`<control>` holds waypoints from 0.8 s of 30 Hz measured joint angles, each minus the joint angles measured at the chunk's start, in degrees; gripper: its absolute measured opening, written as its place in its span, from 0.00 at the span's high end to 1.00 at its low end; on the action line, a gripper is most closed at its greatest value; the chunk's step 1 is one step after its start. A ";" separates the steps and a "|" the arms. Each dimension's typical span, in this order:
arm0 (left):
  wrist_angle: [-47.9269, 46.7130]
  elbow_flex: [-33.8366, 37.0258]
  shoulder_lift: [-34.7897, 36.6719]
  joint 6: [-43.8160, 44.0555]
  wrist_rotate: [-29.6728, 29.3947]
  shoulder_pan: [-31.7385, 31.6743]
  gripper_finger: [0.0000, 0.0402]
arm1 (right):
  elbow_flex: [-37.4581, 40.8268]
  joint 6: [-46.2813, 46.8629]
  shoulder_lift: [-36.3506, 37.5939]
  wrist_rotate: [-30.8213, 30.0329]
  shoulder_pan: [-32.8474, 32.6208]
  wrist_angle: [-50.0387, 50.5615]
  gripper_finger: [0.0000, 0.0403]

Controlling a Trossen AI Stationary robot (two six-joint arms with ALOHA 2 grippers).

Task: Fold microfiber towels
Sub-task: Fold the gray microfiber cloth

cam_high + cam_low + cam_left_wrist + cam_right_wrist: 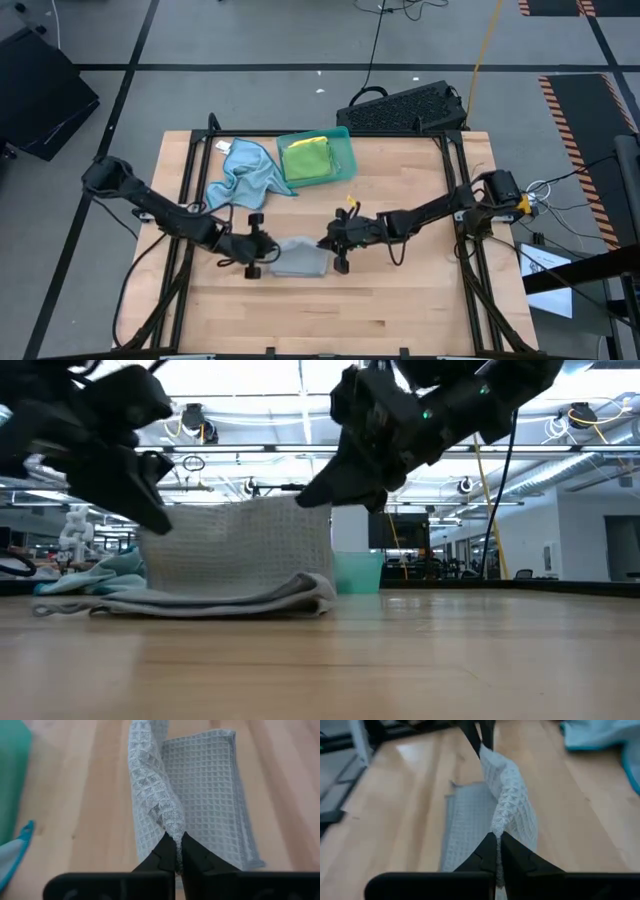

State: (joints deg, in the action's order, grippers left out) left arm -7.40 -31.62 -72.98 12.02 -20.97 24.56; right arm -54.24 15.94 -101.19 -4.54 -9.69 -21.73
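A grey waffle-weave microfiber towel (298,258) lies mid-table between my two grippers. Its lower part (220,598) rests on the wood, while one edge (240,508) stands raised. My left gripper (262,250) is shut on the towel's left end and my right gripper (330,245) on its right end. A light blue towel (245,172) lies crumpled at the far left. A yellow-green towel (308,158) sits in the teal tray (343,140). My left gripper pinches a corner of the grey towel's raised edge (172,827) between its two fingers, slanting down from the table's left. The cloth rises from the table to the fingers; the rest lies flat. My right gripper pinches the opposite corner of the raised edge (497,825) between its two fingers, slanting down from the table's right. The edge runs between both grippers above the table, and the towel's lower part stays on the wood.
The teal tray and the blue towel sit toward the far edge, behind the grey towel. A black case with a handle lies beyond the table's far edge, right of the middle. Bare wood (330,310) stretches along the near side.
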 joint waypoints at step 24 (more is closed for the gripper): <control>-0.05 0.04 -0.07 8.04 3.48 8.26 0.96 | 0.02 5.90 -6.82 4.85 -5.58 -10.46 0.99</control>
State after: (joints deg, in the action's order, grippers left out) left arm -7.46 -31.57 -73.06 20.06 -17.50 32.83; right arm -54.22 21.85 -108.01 0.32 -15.27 -32.20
